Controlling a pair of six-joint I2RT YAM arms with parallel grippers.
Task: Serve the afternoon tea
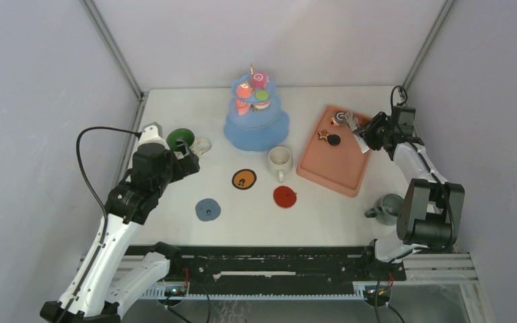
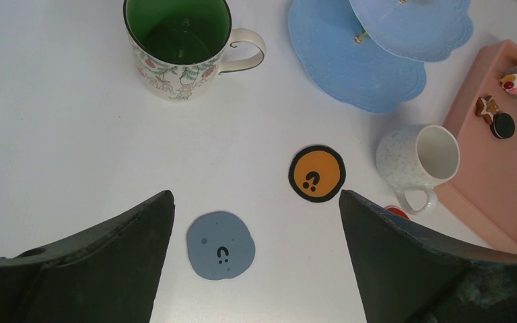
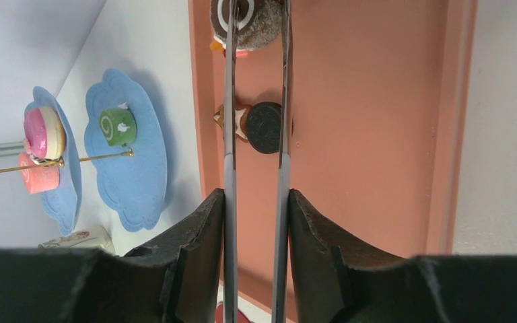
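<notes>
White desk (image 1: 336,219) bears a salmon tray (image 1: 330,171), at whose far corner the right pincer (image 3: 256,202) clamps tweezers (image 3: 229,101) astride a brown roll (image 3: 259,20), left pincer (image 2: 256,195) agape.

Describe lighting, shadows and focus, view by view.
Top external: even, soft light, only faint shadows beside the blue stand. Left wrist: table sharp, left pincer dark, underexposed. Right wrist: tongs and tray sharp, right pincer nearly black.
</notes>
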